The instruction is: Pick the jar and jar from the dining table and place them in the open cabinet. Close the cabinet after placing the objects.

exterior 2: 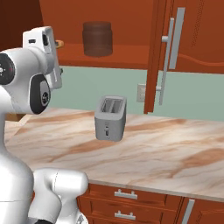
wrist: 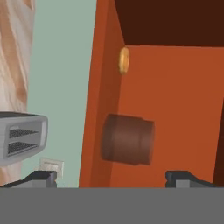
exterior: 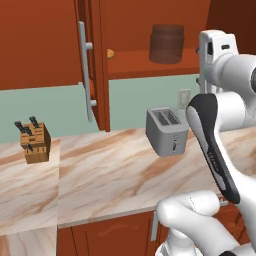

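You had the gripper [wrist: 111, 180] facing into the open cabinet [exterior: 150, 30], jaws spread wide with nothing between them; only the two dark tips showed at the bottom of the hand view. One jar [wrist: 127, 139], a dark brownish cylinder, stood on the cabinet shelf [exterior 2: 109, 59], centre of the hand view and at the top of both base views. A small tan item [wrist: 124, 60] lay on the same shelf, well apart from it. I could not see a second jar anywhere, so I judged half the job was still open.

The risks I saw: closing the door [exterior: 86, 70], at upper left of the left base view, too soon would have left a jar behind. Swinging the arm away could have clipped that door's handle or the toaster [exterior 2: 110, 118] on the counter [exterior 2: 166, 148] below.
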